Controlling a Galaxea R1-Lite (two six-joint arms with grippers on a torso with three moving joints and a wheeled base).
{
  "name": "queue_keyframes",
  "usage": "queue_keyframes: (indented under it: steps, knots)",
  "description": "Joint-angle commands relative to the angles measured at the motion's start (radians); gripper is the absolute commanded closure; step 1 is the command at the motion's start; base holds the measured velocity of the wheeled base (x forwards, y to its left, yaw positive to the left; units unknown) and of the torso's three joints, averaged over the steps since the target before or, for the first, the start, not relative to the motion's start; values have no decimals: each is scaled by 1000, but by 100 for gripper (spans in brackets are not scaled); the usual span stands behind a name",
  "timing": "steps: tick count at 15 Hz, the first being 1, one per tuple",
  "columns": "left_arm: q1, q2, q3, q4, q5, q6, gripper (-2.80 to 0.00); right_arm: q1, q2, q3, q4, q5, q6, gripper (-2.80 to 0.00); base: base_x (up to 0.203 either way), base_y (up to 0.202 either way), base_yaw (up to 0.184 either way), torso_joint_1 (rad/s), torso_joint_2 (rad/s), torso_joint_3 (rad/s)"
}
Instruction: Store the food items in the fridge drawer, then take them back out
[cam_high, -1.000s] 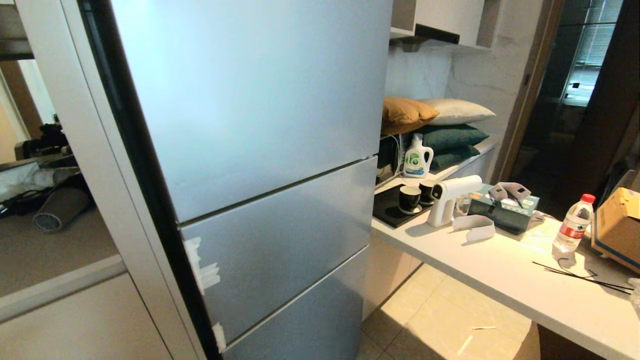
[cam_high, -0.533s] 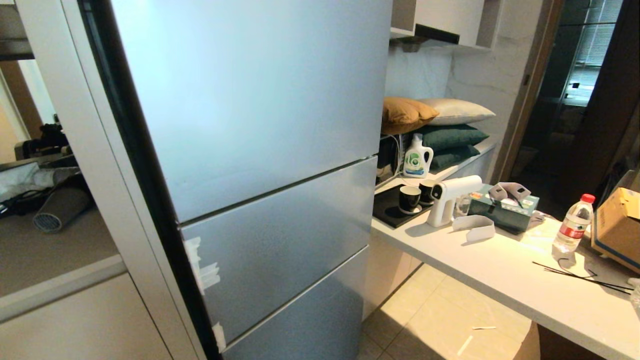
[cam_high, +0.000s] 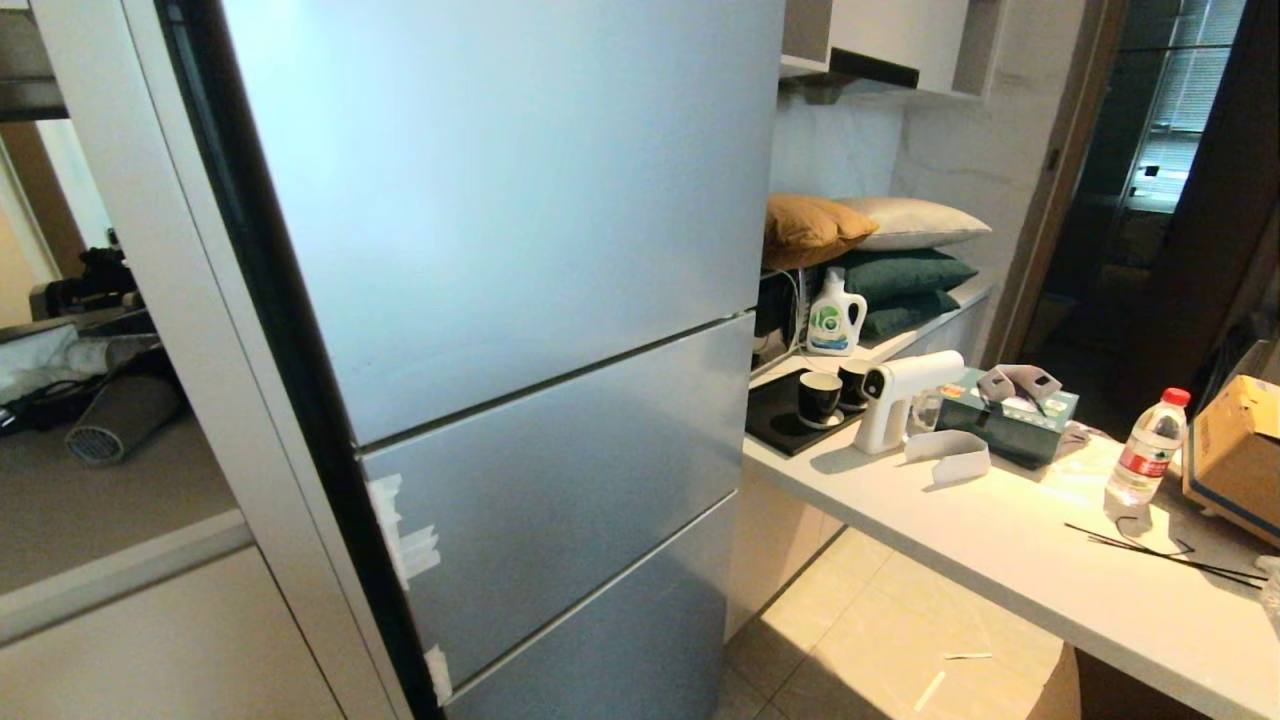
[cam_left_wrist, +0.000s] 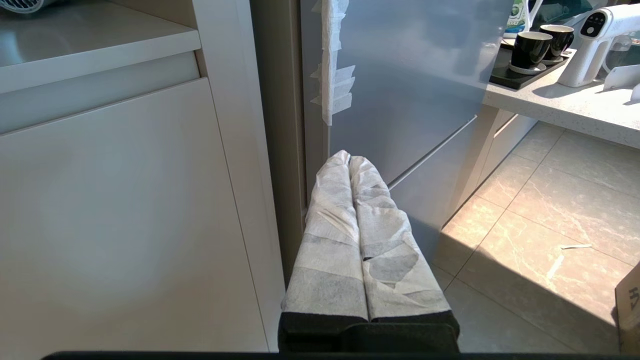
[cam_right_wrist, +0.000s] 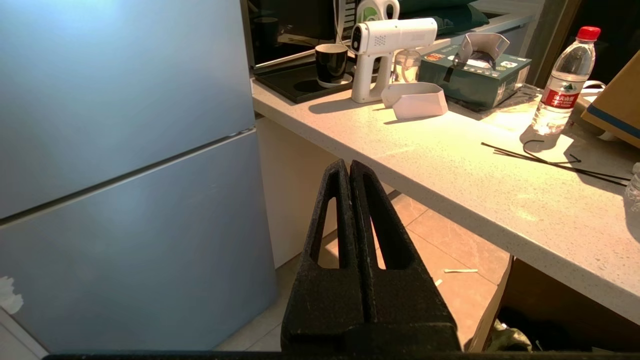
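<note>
Moved: nothing, head view unchanged
Landmark: matte silver-blue fridge (cam_high: 520, 300), panels closed
Left gripper (cam_left_wrist: 349, 159): white-wrapped fingers pressed together, near fridge's taped edge
Right gripper (cam_right_wrist: 349, 165): black fingers pinched together, empty, right of fridge

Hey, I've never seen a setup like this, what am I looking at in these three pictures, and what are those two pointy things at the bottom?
These come from one robot with two arms. The wide picture is from a camera on its head, looking at a tall silver-blue fridge with all its doors closed, and a white counter to its right. The other two are from cameras on the wrists, looking along the fingers.

The pointy things are its grippers. The left gripper, wrapped in white cloth, points at the fridge's lower edge beside a white cabinet. The right gripper, bare black, points at the counter's edge. Both are shut and hold nothing.

On the counter stand a white spray gun, black cups on a dark tray, a green tissue box, a water bottle and a cardboard box. No food or drawer is visible.
</note>
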Motion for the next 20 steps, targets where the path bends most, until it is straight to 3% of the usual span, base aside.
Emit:
queue_keyframes:
  steps: [1,12,20]
  knots:
    - [0,1,0,0,0,0,0,1,2,0,0,0,1,0,0,0,0,0,0,0]
    - [0,1,0,0,-1,0,0,1,2,0,-1,0,2,0,0,0,0,-3,6,5]
    - [0,1,-1,0,1,0,0,1,2,0,-1,0,1,0,0,0,0,-84,201,107]
